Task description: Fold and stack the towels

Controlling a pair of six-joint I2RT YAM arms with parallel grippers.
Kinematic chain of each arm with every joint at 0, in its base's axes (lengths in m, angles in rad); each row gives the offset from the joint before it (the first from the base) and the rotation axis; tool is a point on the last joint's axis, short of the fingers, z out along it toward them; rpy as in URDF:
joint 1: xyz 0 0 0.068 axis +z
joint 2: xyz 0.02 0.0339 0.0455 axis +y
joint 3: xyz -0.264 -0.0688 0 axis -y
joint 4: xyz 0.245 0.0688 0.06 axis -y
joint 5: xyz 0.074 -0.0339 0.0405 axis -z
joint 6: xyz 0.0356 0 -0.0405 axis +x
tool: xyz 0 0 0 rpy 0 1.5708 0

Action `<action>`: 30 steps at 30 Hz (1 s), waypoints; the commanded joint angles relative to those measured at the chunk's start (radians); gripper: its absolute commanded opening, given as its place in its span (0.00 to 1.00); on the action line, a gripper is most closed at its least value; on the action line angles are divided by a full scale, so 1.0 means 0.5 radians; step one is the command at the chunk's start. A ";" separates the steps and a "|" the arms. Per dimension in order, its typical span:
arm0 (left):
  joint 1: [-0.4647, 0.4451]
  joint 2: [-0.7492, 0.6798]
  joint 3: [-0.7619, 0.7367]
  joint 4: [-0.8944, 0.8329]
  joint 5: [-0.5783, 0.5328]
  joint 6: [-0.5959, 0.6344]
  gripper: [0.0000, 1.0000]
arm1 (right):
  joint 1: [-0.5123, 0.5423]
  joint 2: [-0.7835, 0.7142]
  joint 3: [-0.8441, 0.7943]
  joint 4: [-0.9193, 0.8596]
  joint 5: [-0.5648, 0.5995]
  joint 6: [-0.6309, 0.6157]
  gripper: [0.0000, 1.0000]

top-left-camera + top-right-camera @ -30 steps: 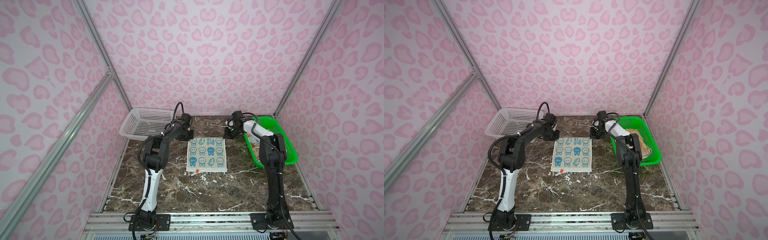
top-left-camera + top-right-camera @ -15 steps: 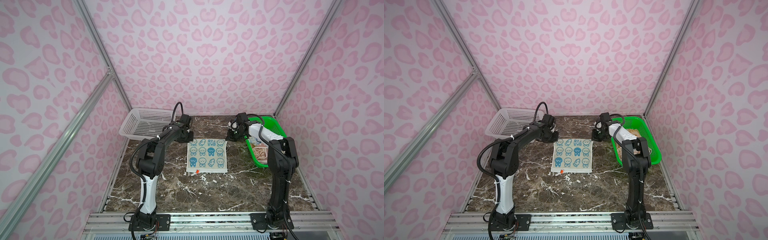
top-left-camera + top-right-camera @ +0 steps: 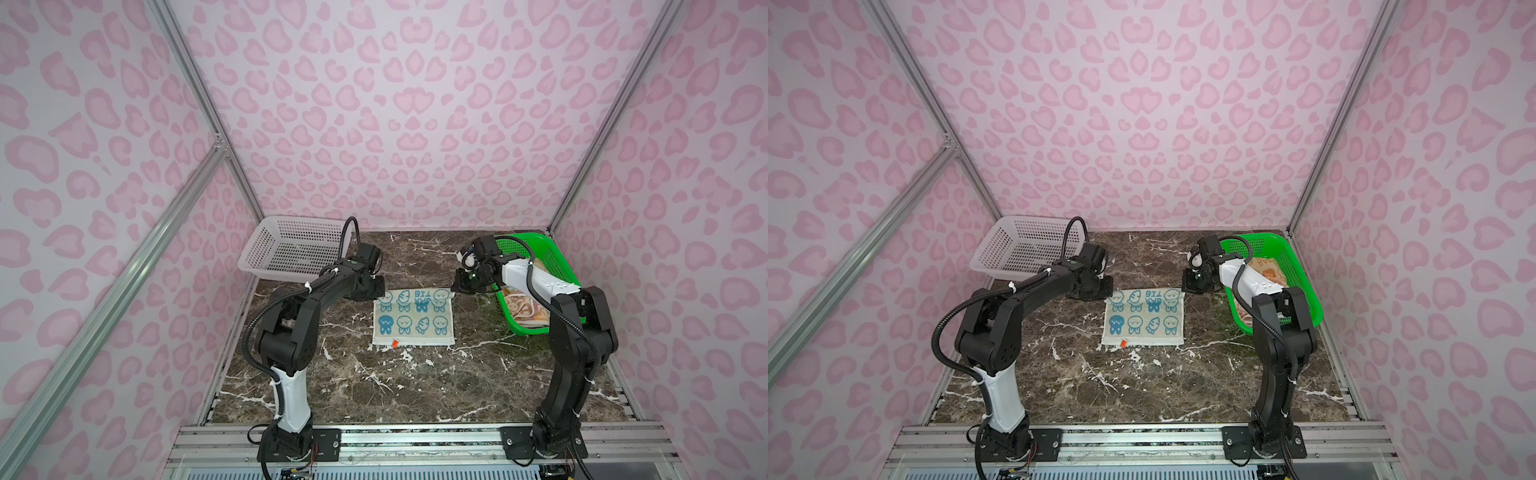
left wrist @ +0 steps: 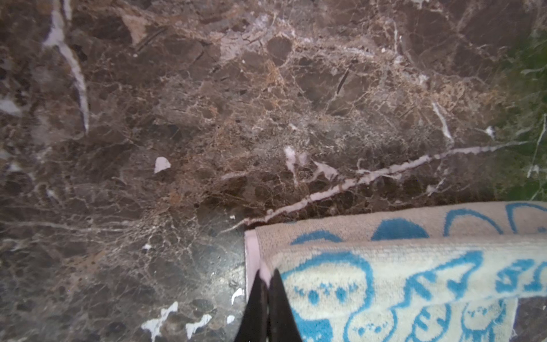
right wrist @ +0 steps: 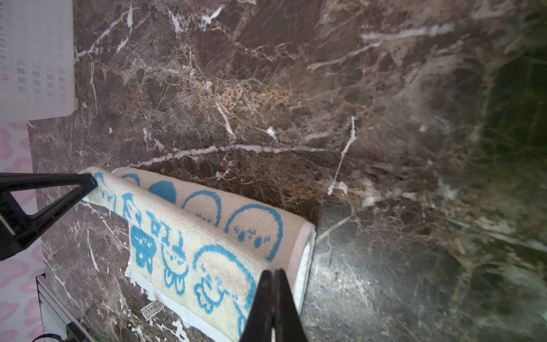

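A blue-on-cream rabbit towel [image 3: 413, 318] [image 3: 1144, 318] lies mid-table. Its far edge is lifted and curled over toward the front. My left gripper [image 3: 376, 291] [image 3: 1108, 291] is shut on the towel's far left corner; in the left wrist view the black tips [image 4: 268, 275] pinch the pink hem of the towel [image 4: 384, 266]. My right gripper [image 3: 455, 289] [image 3: 1185, 286] is shut on the far right corner, tips [image 5: 273, 274] closed on the raised towel [image 5: 207, 237]. The left gripper [image 5: 91, 180] also shows there. An orange-printed towel [image 3: 525, 309] [image 3: 1268, 270] lies in the green basket.
The green basket [image 3: 528, 239] [image 3: 1266, 239] stands at the back right, close behind the right arm. A white perforated basket [image 3: 291, 249] [image 3: 1025, 245] [image 5: 35, 59] sits at the back left. Pink patterned walls enclose the marble table on three sides.
Both grippers have drawn the towel's far edge toward the front, so the towel looks shorter front to back. Both arms' elbows have shifted outward.
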 commanded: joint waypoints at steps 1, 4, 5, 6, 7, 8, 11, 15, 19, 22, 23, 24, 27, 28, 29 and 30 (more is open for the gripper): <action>0.007 0.068 0.119 -0.017 -0.113 -0.023 0.03 | -0.004 0.082 0.070 -0.013 0.072 -0.016 0.00; 0.019 0.188 0.300 -0.052 -0.122 -0.028 0.03 | -0.015 0.199 0.255 -0.059 0.072 -0.032 0.00; 0.027 0.230 0.363 -0.060 -0.128 -0.035 0.03 | -0.023 0.248 0.321 -0.085 0.070 -0.037 0.00; 0.035 0.274 0.422 -0.076 -0.128 -0.044 0.04 | -0.027 0.292 0.378 -0.099 0.062 -0.042 0.00; 0.048 0.323 0.487 -0.091 -0.121 -0.053 0.05 | -0.033 0.344 0.451 -0.127 0.056 -0.045 0.00; 0.062 0.368 0.546 -0.103 -0.112 -0.062 0.06 | -0.040 0.399 0.529 -0.157 0.053 -0.054 0.00; 0.101 0.502 0.712 -0.144 -0.075 -0.076 0.14 | -0.050 0.561 0.751 -0.240 0.034 -0.075 0.00; 0.138 0.622 0.856 -0.177 -0.024 -0.077 0.29 | -0.047 0.745 1.006 -0.354 0.026 -0.115 0.00; 0.158 0.659 0.907 -0.185 0.011 -0.051 0.48 | -0.037 0.882 1.156 -0.423 0.026 -0.174 0.00; 0.164 0.653 0.915 -0.146 0.078 -0.004 0.58 | -0.024 0.893 1.205 -0.458 0.047 -0.224 0.14; 0.164 0.658 0.924 -0.135 0.087 0.016 0.61 | -0.019 0.883 1.205 -0.463 0.067 -0.233 0.18; 0.165 0.671 0.943 -0.135 0.111 0.038 0.62 | -0.017 0.861 1.201 -0.462 0.089 -0.238 0.22; 0.176 0.739 1.042 -0.187 0.170 0.079 0.63 | -0.019 0.814 1.174 -0.459 0.158 -0.258 0.34; 0.178 0.747 1.057 -0.194 0.180 0.089 0.63 | -0.021 0.809 1.173 -0.465 0.178 -0.263 0.37; 0.182 0.748 1.061 -0.192 0.192 0.093 0.63 | -0.024 0.817 1.180 -0.480 0.200 -0.278 0.42; 0.182 0.748 1.056 -0.187 0.196 0.091 0.63 | -0.028 0.833 1.190 -0.494 0.211 -0.292 0.44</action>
